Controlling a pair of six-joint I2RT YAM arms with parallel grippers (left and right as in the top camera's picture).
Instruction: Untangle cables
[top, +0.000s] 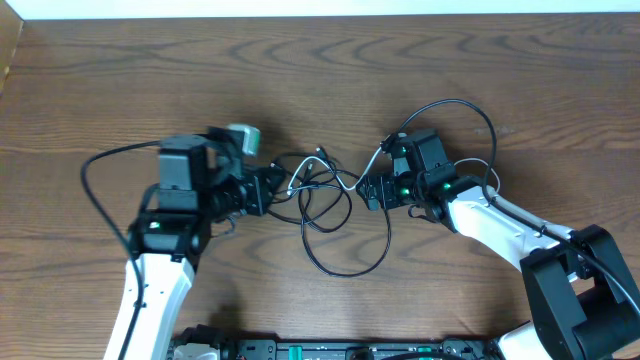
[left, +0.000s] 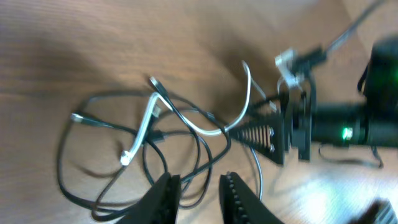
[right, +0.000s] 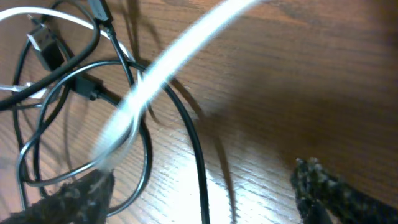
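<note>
Early stage: the cables (top: 328, 208) lie knotted mid-frame between my grippers. My left gripper (left: 200, 198) is narrowly parted and holds nothing I can see. My right gripper (right: 205, 196) gapes wide. Next, I'd pinch separate strands and draw outward.

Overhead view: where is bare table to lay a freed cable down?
Free: the broad strip of table along the far edge, and the near patch between the left arm and the lowest loop of the cables. Crowded: the middle, where they sprawl between left gripper and right gripper.
</note>
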